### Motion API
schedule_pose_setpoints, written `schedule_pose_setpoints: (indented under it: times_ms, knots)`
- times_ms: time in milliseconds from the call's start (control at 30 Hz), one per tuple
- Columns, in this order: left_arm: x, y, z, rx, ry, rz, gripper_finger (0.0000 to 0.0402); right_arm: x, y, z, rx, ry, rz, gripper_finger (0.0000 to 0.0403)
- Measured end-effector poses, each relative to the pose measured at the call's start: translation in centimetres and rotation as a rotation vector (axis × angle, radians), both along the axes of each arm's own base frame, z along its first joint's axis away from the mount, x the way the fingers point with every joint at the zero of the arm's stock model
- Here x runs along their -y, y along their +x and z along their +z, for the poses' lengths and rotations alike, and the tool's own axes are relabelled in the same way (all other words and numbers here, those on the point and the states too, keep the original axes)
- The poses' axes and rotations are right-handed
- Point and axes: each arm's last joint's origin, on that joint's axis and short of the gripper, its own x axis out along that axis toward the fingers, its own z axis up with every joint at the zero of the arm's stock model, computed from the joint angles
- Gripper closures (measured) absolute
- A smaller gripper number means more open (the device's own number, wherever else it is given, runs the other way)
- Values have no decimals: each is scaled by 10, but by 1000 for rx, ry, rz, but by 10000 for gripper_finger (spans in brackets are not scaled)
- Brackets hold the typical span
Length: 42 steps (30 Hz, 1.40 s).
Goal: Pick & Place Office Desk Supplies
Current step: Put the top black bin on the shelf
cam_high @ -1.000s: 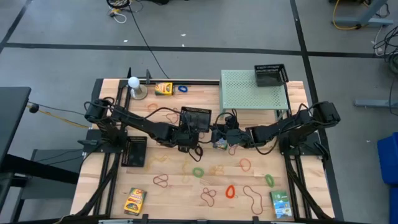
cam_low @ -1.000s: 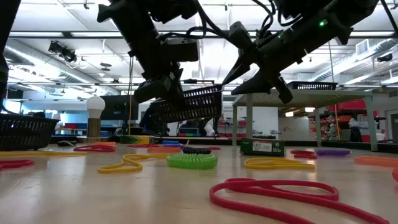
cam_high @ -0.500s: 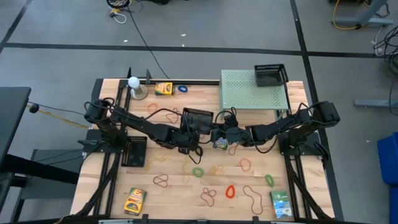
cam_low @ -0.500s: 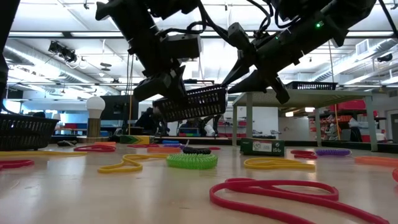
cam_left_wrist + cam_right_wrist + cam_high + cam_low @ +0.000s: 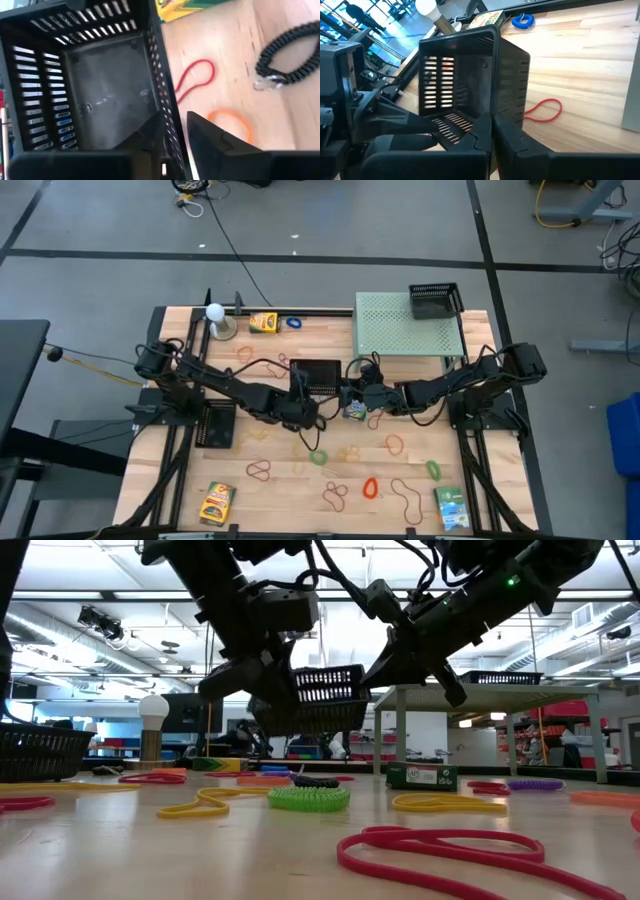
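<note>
Since the earlier frames, the black basket (image 5: 322, 698) has swung from a tilt to level, held clear above the table in the middle of the low view, and the right gripper (image 5: 352, 393) has pressed its fingers together on the basket's wall, as the right wrist view shows. The left gripper (image 5: 299, 404) sits at the basket's opposite wall with its fingers astride the mesh; it is opening to let go. This looks like a handover of the basket from left arm to right, so no supplies have gone in yet; the basket looks empty.

Nearest in the low view lies a red loop (image 5: 440, 845), then a green band (image 5: 308, 798) and yellow loops. Behind them stands a crayon box (image 5: 421, 776), below the right arm. In the high view, more boxes lie at lower left (image 5: 216, 502), lower right and upper centre.
</note>
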Motion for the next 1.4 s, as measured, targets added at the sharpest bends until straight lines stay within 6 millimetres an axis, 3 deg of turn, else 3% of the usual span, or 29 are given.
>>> schedule_pose_setpoints:
  times_ms: [233,467,567,667,933,1133,1400]
  knots:
    - [4,-12,9,-45,46,-6,227,0,0,0,3,0,0,396]
    - [3,-35,53,57,-55,-5,177,0,0,0,-2,-12,5,395]
    - [-2,-52,77,137,-143,-8,175,-1,0,1,-6,-20,15,396]
    - [-12,-75,88,245,-212,-21,183,-5,1,4,13,-31,35,396]
    - [-37,-135,79,661,-383,-173,221,-13,-9,34,93,-64,120,396]
    - [-42,-167,72,942,-423,-277,245,-10,-39,77,144,-72,185,396]
    - [-45,-179,53,1035,-504,-354,269,5,-117,137,12,-28,136,396]
